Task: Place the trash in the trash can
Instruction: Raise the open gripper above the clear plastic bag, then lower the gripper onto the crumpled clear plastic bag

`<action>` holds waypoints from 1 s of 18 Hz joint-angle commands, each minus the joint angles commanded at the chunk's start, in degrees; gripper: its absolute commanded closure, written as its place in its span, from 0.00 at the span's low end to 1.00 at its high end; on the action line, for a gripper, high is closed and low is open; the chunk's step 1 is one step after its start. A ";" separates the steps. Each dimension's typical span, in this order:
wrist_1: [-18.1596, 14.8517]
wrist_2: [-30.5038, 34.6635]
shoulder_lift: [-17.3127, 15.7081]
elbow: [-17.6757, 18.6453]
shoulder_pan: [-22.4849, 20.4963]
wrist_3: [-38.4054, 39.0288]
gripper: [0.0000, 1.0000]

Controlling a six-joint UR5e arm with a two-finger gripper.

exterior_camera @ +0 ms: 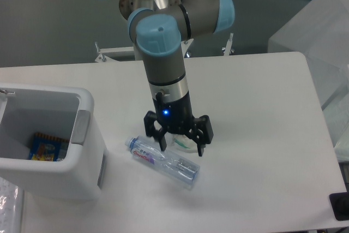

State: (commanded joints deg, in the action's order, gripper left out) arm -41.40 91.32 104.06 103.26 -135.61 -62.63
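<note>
Pincer (181,147) first: my two black fingers are spread apart and point down at a slant, one on either side of the crumpled wrapper (185,141), which sits on the white table (262,124) well below the fingertips and is mostly screened by them, so only a pale scrap with a hint of green shows. I judge that I am at the grasp step for this first piece of trash, still too high to close and not yet pinching anything. What the next move calls for, as I read it, is a gentle squeeze on something light and springy that may slide out sideways, then a lift high enough to clear a thick rim. Just at my seven o'clock lies the crushed bottle (163,162), on its side, its light-blue cap toward ten o'clock and its red-blue label near that end; my left fingertip overlaps its body in this view, though I cannot tell whether they touch, and closing could nudge it or trap it along with the wrapper. Farther out at nine o'clock stands the trash can (82,173), white, open-topped, with a grey latch (81,127) on the side facing me and a blue-and-yellow packet (46,148) already at its bottom. Nothing else stands between me and that bin.
</note>
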 joint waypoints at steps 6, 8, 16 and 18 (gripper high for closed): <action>-0.96 2.55 -1.14 5.27 -1.49 -18.11 0.00; -2.89 2.64 -2.02 5.72 -2.46 -22.43 0.00; -7.03 6.68 -2.11 7.91 -2.73 -28.69 0.00; -6.77 6.68 -1.94 8.53 -2.73 -28.69 0.00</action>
State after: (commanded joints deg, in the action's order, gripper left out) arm -48.16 98.00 102.13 111.80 -138.34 -91.32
